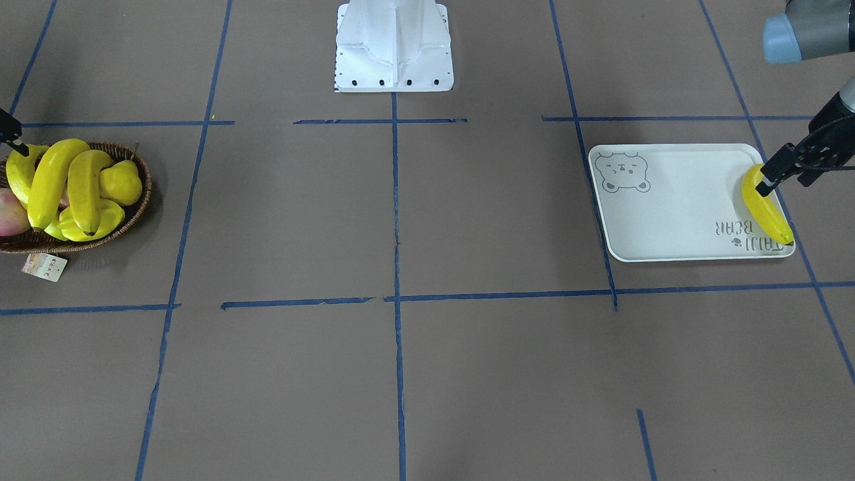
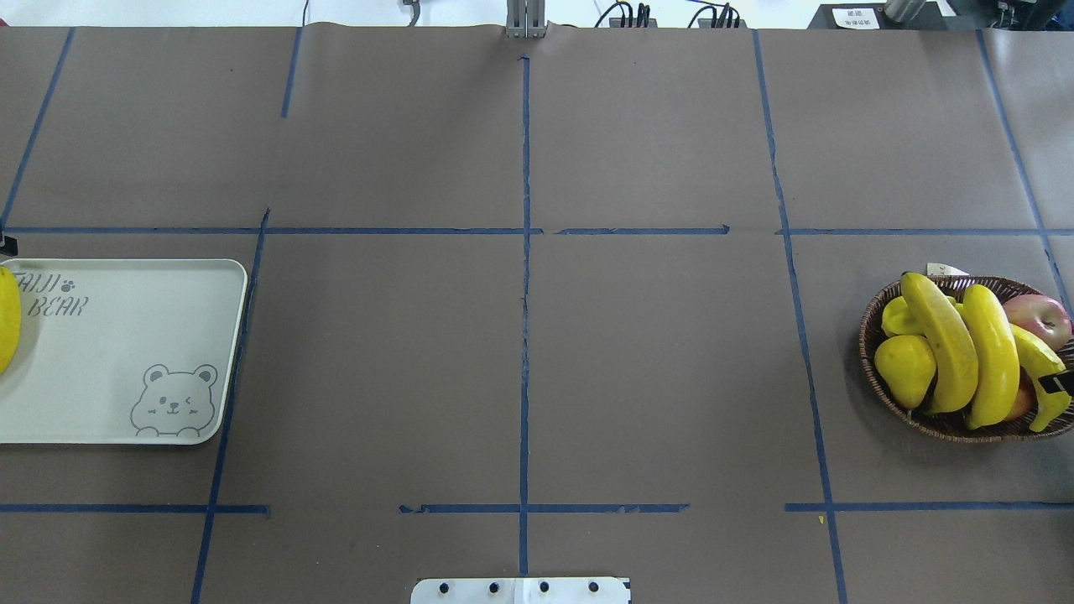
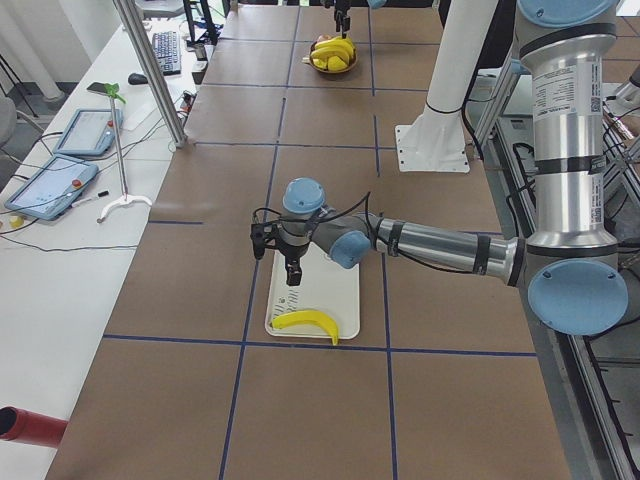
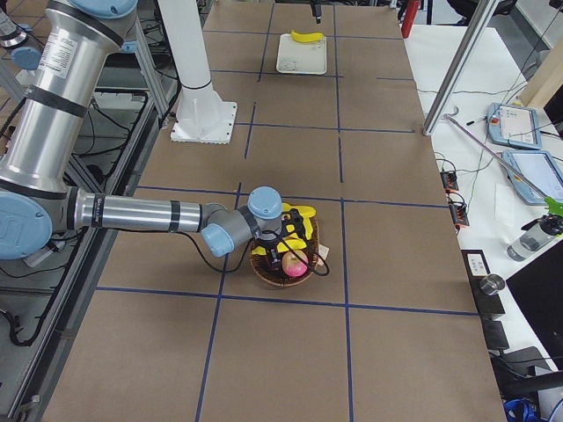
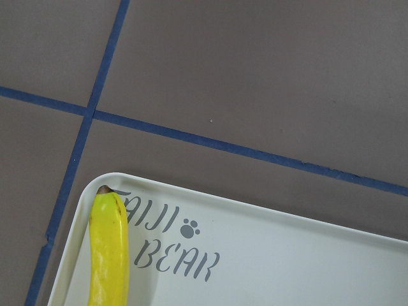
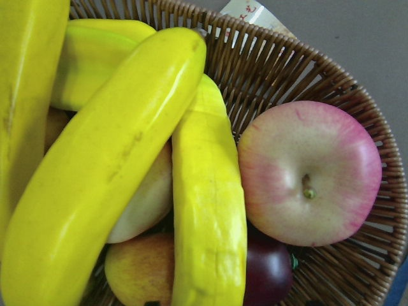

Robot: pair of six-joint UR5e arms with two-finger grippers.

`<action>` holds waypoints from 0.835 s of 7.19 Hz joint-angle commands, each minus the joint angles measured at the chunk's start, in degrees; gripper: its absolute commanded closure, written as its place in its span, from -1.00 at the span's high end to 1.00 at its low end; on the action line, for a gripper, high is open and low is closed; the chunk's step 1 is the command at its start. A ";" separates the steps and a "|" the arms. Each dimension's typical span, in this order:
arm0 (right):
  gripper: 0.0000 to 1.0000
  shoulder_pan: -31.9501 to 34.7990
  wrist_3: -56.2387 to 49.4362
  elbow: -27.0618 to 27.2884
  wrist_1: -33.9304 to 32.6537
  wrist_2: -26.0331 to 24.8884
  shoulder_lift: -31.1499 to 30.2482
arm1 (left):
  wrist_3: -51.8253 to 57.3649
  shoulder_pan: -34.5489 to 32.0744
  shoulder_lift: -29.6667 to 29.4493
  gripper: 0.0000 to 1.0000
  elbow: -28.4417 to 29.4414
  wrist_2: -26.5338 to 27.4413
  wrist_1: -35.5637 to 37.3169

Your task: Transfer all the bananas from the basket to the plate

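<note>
One banana (image 1: 765, 208) lies along the outer short edge of the pale bear tray (image 1: 674, 207), beside the "TAIJI BEAR" lettering. It also shows in the left wrist view (image 5: 109, 248). My left gripper (image 1: 789, 176) hovers well above it, open and empty. Three bananas (image 2: 948, 344) lie in the wicker basket (image 2: 881, 382) across the table. My right gripper (image 2: 1057, 383) is low over the basket's outer side, with one black finger across the outermost banana (image 2: 1036, 361). It is still open.
The basket also holds a yellow pear (image 2: 904, 369), a red-pink apple (image 6: 309, 172) and other fruit, with a paper tag (image 1: 44, 266) at its rim. The white robot base (image 1: 394, 47) stands mid-table. Blue tape lines cross the brown table.
</note>
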 commanded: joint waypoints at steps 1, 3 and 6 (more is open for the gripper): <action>0.43 -2.43 -0.01 0.01 0.08 -0.06 0.00 | 0.00 0.00 0.24 0.99 0.00 0.00 0.00; 0.35 -3.22 -0.10 -0.08 0.08 -0.06 0.00 | 0.00 0.09 0.33 0.99 0.09 0.00 0.00; -0.04 -3.75 -0.18 -0.08 0.08 -0.49 0.09 | 0.00 0.09 0.33 0.99 0.09 0.00 0.00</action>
